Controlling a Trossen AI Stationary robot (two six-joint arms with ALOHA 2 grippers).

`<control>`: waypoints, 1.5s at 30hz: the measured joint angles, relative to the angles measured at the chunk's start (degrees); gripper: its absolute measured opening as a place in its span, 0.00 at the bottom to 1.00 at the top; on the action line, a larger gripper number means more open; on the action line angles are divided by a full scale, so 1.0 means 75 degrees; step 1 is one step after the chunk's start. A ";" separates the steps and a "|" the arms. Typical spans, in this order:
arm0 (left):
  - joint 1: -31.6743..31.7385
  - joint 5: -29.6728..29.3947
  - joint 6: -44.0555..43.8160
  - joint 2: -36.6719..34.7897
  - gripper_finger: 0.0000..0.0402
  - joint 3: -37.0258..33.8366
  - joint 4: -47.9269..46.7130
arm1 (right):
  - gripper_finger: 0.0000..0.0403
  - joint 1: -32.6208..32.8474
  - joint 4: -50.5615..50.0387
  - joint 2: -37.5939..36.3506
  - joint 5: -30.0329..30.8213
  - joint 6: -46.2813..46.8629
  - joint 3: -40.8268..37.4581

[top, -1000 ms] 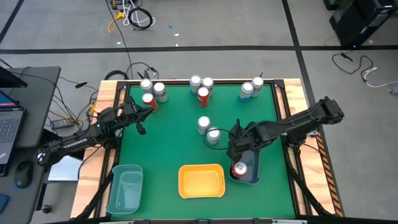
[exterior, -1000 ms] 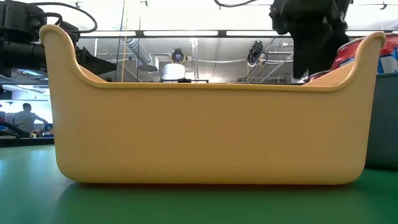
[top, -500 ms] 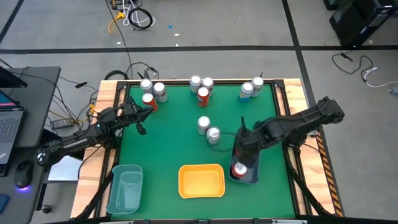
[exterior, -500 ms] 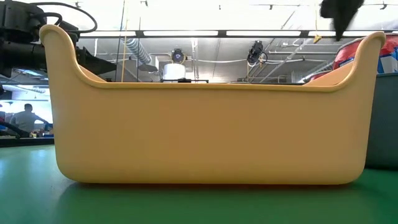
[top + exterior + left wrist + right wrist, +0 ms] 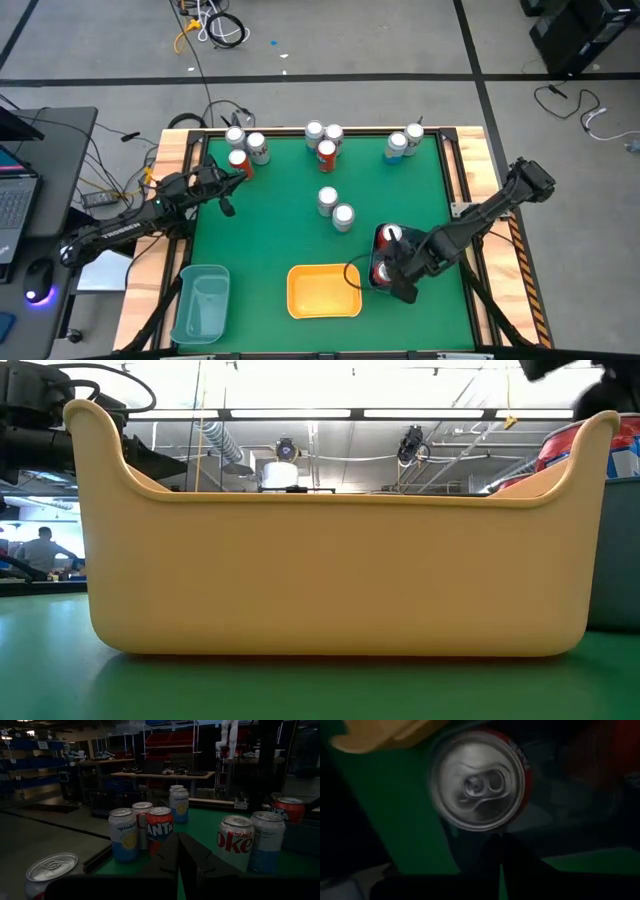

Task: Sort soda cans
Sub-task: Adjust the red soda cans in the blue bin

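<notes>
"Fanta" is read on an orange can [image 5: 160, 827], "Diet Coke" on a silver can [image 5: 235, 842], "spindrift" on a pale can [image 5: 123, 840].

We see a green-topped table [image 5: 280, 215] with pale wooden edges carrying three plastic bins along its near side: a teal rectangular bin [image 5: 201, 303] at the left corner, a yellow rectangular bin [image 5: 324, 290] in the middle, and a dark blue bin [image 5: 408, 285] to the right of it. In the low view the yellow bin's curved wall [image 5: 330, 570] fills most of our sight. Left of the table, we note a dark desk with a laptop [image 5: 14, 205] and a black computer mouse [image 5: 37, 280], and loose cables [image 5: 215, 25] on the grey floor beyond.
</notes>
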 joint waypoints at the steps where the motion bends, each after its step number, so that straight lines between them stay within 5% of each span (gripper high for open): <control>1: 0.0002 0.0000 0.0000 0.0000 0.03 0.0000 0.0001 | 0.01 0.0070 0.0033 0.0000 0.0083 0.0160 -0.0146; 11: 0.0002 0.0000 -0.0003 0.0000 0.03 0.0000 -0.0005 | 0.00 0.0280 0.2488 0.0000 0.0281 0.0505 -0.1686; 19: 0.0000 -0.0003 -0.0014 0.0000 0.03 0.0000 -0.0006 | 0.00 0.0085 0.3026 0.0000 0.0772 0.0249 -0.1975; 29: -0.0001 -0.0004 -0.0031 -0.0001 0.03 0.0000 -0.0008 | 0.00 0.0033 0.2142 -0.0671 0.0422 0.0679 -0.1969; 36: 0.0000 -0.0003 -0.0064 0.0000 0.03 0.0000 -0.0008 | 0.00 -0.0299 0.0092 -0.1148 0.1344 0.1330 -0.1884; 45: 0.0000 -0.0006 -0.0143 0.0000 0.03 0.0000 -0.0014 | 0.00 -0.1142 0.0821 -0.1055 0.1680 0.0223 -0.2030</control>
